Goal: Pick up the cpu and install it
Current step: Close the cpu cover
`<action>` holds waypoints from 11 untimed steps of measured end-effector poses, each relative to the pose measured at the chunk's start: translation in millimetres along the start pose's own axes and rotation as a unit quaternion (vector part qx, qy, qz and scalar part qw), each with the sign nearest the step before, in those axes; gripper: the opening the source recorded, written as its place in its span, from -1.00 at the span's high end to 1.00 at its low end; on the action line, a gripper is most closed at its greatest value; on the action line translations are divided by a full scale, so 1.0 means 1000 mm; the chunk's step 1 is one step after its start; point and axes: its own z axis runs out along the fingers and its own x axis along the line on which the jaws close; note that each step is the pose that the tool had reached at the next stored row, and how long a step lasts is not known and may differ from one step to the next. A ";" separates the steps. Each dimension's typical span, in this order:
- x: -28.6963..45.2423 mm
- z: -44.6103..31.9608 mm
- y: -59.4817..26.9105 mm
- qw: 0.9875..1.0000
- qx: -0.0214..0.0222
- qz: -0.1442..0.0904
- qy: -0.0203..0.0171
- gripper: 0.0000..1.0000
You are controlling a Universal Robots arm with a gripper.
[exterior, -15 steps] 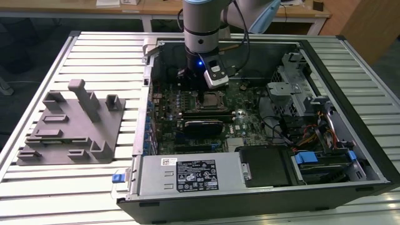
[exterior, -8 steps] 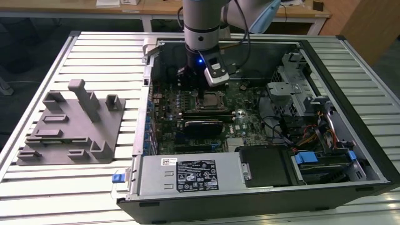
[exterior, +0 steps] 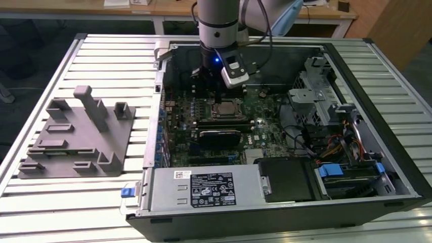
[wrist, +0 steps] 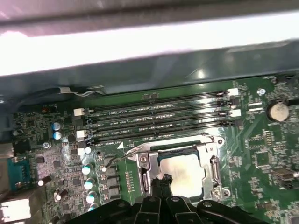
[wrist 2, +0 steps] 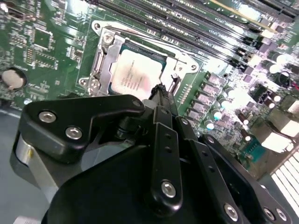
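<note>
Second wrist view: gripper [wrist 2: 161, 93], fingers pinched together and empty, hovers just beside the cpu [wrist 2: 133, 77], seated in its socket mid-motherboard [wrist 2: 46, 51]; placement looks done, and any retreat calls for a straight lift.

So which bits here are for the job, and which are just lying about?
For the job:
cpu, lying in its socket
gripper, close to the cpu

Just lying about:
grey plastic block, at the exterior view's left
black finned module
silver labelled box
</note>
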 end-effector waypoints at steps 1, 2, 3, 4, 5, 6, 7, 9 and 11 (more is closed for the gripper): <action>-0.0002 -0.0026 0.0000 1.000 0.000 0.000 0.000 0.79; -0.0002 -0.0042 0.0000 1.000 0.000 0.000 -0.001 0.79; -0.0003 -0.0048 0.0000 1.000 0.000 0.000 -0.001 0.79; -0.0003 -0.0048 0.0001 1.000 0.000 0.000 -0.001 0.79; -0.0011 -0.0048 0.0002 1.000 0.000 0.000 -0.001 0.79; -0.0026 -0.0047 0.0004 1.000 0.000 0.000 -0.001 0.79; -0.0050 -0.0046 0.0007 1.000 0.000 0.000 -0.001 0.79; -0.0113 -0.0043 0.0017 1.000 0.000 0.000 -0.001 0.79; -0.0179 -0.0039 0.0027 1.000 0.000 0.000 -0.001 0.79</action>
